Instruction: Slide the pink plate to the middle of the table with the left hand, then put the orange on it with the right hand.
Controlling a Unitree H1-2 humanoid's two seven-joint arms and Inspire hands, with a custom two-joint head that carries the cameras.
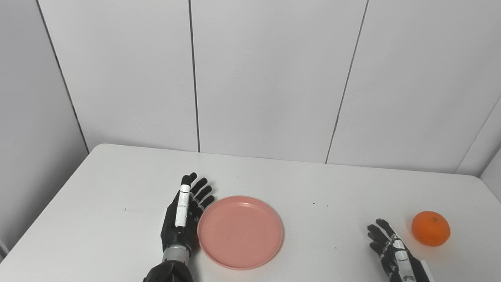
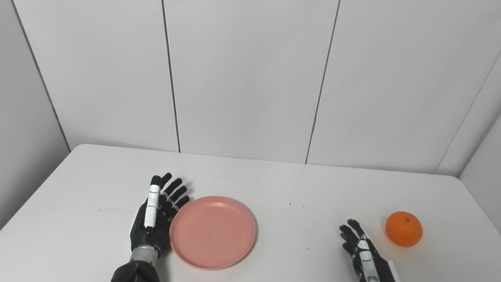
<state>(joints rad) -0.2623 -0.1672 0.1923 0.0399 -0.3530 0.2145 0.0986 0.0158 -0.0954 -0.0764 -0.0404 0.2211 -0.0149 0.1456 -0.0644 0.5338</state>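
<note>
Pink plate (image 1: 240, 232) sits flat on the white table (image 1: 117, 188), a bit left of the table's centre line and toward the near edge. Nothing on it.

Left hand (image 1: 184, 219) is on edge, right against the plate's left rim, palm side facing the plate. Fingers (image 1: 200, 192) straight and slightly fanned, pointing away from the robot. It holds nothing; it looks to be touching the rim along the lower palm, but actual contact is hard to confirm. The hand is open.

Orange (image 1: 430, 228) is on the table at the far right, well apart from the plate, resting on its own.

Right hand (image 1: 391, 248) is low near the bottom edge, just left of the orange and a little nearer the robot. There is a clear gap between fingertips and fruit, no contact. Its fingers are spread and extended, gripping nothing, so it is open too. The wrist is cut off by the frame edge.

Behind the table: plain white wall panels (image 1: 270, 78) with vertical seams.
</note>
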